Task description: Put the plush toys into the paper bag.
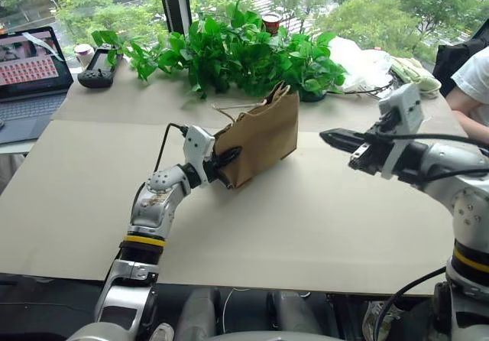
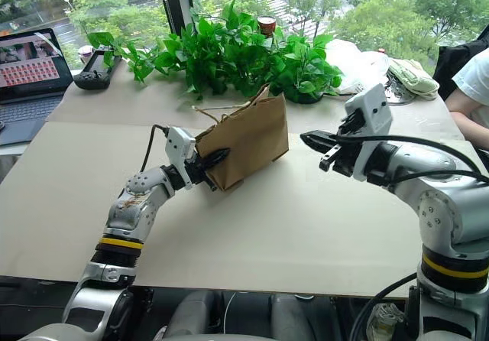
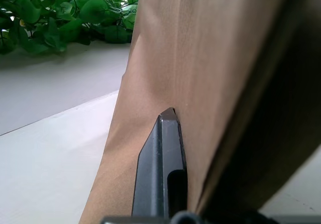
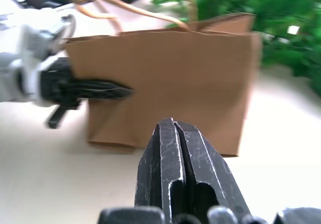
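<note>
The brown paper bag [image 1: 260, 136] stands on the beige table [image 1: 306, 226], its cord handles up and its mouth towards the plants. My left gripper [image 1: 227, 160] is shut on the bag's near left side edge; in the left wrist view one black finger [image 3: 161, 169] lies flat against the paper [image 3: 210, 58]. My right gripper [image 1: 336, 138] hovers to the right of the bag, pointing at it, shut with nothing in it; the right wrist view has its closed fingertips [image 4: 173, 128] before the bag's broad face [image 4: 165, 88]. The plush toys are out of view.
Leafy potted plants [image 1: 237, 50] line the table's far side behind the bag. A laptop [image 1: 30, 66] and a black controller [image 1: 98, 69] sit at the far left. A white plastic bag [image 1: 359, 62] and a person's sleeve [image 1: 474, 81] are at the far right.
</note>
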Motion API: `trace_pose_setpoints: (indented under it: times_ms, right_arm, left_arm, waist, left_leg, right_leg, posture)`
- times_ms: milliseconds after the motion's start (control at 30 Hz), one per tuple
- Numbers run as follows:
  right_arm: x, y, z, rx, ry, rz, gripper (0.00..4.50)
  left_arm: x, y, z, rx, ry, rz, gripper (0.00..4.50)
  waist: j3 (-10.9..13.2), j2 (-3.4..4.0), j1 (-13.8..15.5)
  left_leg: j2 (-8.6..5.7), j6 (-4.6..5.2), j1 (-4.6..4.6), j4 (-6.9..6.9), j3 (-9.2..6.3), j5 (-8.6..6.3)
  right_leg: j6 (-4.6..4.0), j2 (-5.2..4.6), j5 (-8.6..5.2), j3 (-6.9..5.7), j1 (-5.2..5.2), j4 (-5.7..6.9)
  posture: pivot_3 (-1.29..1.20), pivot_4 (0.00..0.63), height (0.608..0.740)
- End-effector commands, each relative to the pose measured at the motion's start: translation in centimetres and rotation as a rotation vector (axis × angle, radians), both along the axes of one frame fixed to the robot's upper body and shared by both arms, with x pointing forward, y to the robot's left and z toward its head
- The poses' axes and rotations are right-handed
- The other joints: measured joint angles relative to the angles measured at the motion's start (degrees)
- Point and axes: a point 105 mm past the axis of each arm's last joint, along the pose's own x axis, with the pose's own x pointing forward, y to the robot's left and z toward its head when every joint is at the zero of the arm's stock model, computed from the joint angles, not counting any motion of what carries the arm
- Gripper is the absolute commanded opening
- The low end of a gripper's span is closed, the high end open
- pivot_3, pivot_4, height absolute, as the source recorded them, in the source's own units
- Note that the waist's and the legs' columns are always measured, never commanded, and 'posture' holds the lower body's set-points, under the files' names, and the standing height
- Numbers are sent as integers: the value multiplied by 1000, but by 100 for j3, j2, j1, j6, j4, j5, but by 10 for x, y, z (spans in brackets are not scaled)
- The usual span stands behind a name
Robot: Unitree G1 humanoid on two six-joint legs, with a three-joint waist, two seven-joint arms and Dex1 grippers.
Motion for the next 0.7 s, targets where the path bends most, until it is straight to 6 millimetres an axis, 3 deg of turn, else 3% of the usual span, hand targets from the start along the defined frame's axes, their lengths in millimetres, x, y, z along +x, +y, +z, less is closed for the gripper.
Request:
trace_pose_setpoints:
  times_ms: [33,267,467,700]
  right_arm:
    - [-2,-5,21,23,-86,12,0]
    - [-5,-4,25,48,-101,46,0]
    - [-9,-1,24,46,-93,95,0]
    - [-21,4,15,18,-48,162,0]
  left_arm:
    - [-16,9,39,-25,-120,-133,30]
    - [-54,34,52,157,-136,-446,30]
    - [-67,43,31,303,-94,-628,30]
    - [-63,29,-1,344,-105,-714,30]
  waist:
    - [0,0,-8]
    - [1,1,4]
    - [1,3,41]
    - [1,2,79]
  left_leg:
    - [0,0,-1,-1,0,0]
    - [-1,1,-6,-5,7,-1]
    - [-1,1,-2,-4,14,-1]
    - [-1,1,-9,-2,16,-1]
  right_leg:
    - [0,0,0,0,-1,0]
    - [3,-4,-2,2,-3,-5]
    - [3,-5,-3,3,0,-7]
    - [3,-3,-3,2,-2,-8]
  posture:
    - [0,150,740]
    - [0,150,740]
    - [0,150,740]
    - [0,150,740]
